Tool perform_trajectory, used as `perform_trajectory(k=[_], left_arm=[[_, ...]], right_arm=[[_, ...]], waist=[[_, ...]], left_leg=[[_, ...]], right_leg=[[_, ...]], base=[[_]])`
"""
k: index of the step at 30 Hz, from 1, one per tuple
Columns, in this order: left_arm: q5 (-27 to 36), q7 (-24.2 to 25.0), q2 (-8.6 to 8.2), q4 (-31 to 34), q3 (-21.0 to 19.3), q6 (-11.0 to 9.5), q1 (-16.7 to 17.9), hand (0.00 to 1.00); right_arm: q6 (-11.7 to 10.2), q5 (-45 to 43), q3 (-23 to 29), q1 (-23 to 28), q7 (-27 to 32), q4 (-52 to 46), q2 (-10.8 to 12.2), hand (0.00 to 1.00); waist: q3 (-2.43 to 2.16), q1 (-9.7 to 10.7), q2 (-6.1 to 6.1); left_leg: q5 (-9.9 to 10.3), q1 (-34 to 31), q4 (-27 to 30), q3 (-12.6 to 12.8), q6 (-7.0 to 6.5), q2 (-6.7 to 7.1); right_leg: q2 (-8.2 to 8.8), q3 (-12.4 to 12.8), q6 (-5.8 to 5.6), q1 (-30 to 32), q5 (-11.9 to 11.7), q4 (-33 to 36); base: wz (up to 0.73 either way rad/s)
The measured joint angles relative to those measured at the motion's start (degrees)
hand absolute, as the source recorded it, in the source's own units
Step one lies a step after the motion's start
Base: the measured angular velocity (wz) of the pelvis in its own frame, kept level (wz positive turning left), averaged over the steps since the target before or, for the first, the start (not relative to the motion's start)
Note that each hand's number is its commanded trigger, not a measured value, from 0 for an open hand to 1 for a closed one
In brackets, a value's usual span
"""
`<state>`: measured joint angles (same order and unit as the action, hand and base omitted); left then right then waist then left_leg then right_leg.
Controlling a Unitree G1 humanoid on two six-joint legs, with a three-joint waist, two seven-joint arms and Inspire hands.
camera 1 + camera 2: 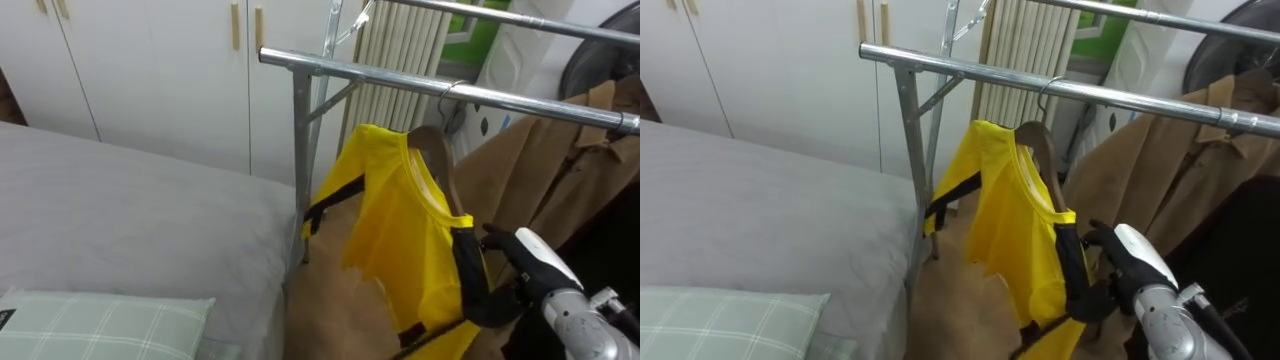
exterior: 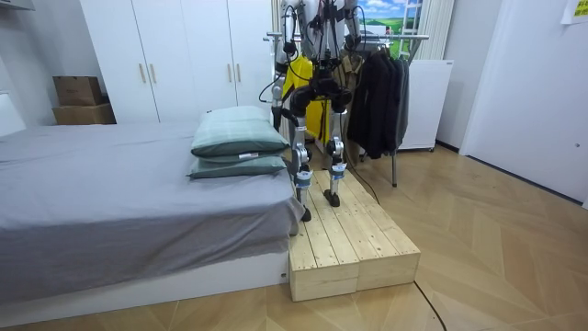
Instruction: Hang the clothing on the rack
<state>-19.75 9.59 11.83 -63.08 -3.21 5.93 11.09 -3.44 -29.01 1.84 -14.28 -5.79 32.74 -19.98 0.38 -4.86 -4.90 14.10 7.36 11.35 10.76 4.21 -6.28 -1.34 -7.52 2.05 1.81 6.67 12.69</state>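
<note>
A yellow shirt [image 1: 400, 225] with black trim hangs on a wooden hanger [image 1: 432, 150]. The hanger's hook is over the nearer metal rail [image 1: 400, 78] of the clothes rack. My right hand [image 1: 530, 262] comes in from the lower right, its dark fingers curled at the shirt's black right sleeve edge. In the room view I stand on a wooden platform [image 2: 354, 244] facing the rack, and my left hand [image 2: 275, 113] is low at my side, too small to read.
A brown coat [image 1: 545, 165] and dark clothes hang further right on the rail. The rack's upright post [image 1: 300, 160] stands beside the grey bed [image 1: 130, 215]. A checked pillow [image 1: 100, 325] lies at lower left. White wardrobes [image 1: 150, 70] and a radiator [image 1: 400, 50] stand behind.
</note>
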Motion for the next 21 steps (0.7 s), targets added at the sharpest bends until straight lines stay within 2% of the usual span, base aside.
perform_trajectory(k=[5,11,16,17,18,20,21], left_arm=[[0.0,0.0,-0.02,0.0,0.0,0.0,0.0,0.00],[0.1,0.0,-0.12,0.1,0.0,0.0,0.0,0.00],[1.3,0.0,-0.21,0.1,0.1,0.3,0.3,0.00],[1.3,0.0,-0.21,0.1,0.1,0.3,0.3,0.00],[1.3,0.0,-0.21,0.1,0.1,0.4,0.3,0.00],[1.3,0.0,-0.21,0.1,0.1,0.4,0.3,0.00],[1.3,0.0,-0.21,0.1,0.1,0.4,0.3,0.00]], right_arm=[[0.3,-0.8,0.1,0.1,2.6,0.7,0.0,0.00],[0.3,-0.7,1.9,0.0,8.4,3.2,0.1,0.00],[0.5,2.0,2.0,0.0,12.8,5.2,0.8,0.00],[0.5,2.5,2.0,0.0,13.1,5.3,0.9,0.60],[0.6,3.3,2.0,0.0,13.7,5.6,1.2,1.00],[0.6,4.5,2.0,0.0,14.6,6.2,1.6,1.00],[0.6,5.1,2.0,0.0,14.8,6.5,1.7,0.81]], waist=[[0.02,0.0,0.05],[0.16,-0.1,0.30],[0.05,0.1,0.59],[0.05,0.1,0.59],[0.04,0.1,0.59],[0.03,0.2,0.58],[0.02,0.2,0.59]], left_leg=[[0.0,0.1,0.1,0.0,0.00,0.00],[0.0,0.1,0.2,-0.2,0.00,0.00],[0.0,0.4,0.2,-0.3,0.00,0.00],[0.0,0.4,0.2,-0.3,0.00,0.00],[0.0,0.4,0.2,-0.5,0.00,0.00],[0.0,0.4,0.2,-0.6,0.00,0.00],[0.0,0.4,0.2,-0.6,0.00,0.01]], right_leg=[[-0.07,0.2,0.00,-0.3,0.0,0.0],[-0.12,0.2,-0.05,-0.4,0.0,-0.2],[-0.09,0.2,-0.08,-0.8,0.0,-0.2],[-0.09,0.2,-0.08,-0.7,0.1,-0.2],[-0.09,0.2,-0.08,-0.8,0.1,-0.2],[-0.09,0.1,-0.10,-0.8,0.1,-0.1],[-0.08,0.1,-0.10,-0.8,0.1,-0.1]], base=[[0.00],[0.00],[0.00],[0.00],[0.00],[0.00],[0.03]])
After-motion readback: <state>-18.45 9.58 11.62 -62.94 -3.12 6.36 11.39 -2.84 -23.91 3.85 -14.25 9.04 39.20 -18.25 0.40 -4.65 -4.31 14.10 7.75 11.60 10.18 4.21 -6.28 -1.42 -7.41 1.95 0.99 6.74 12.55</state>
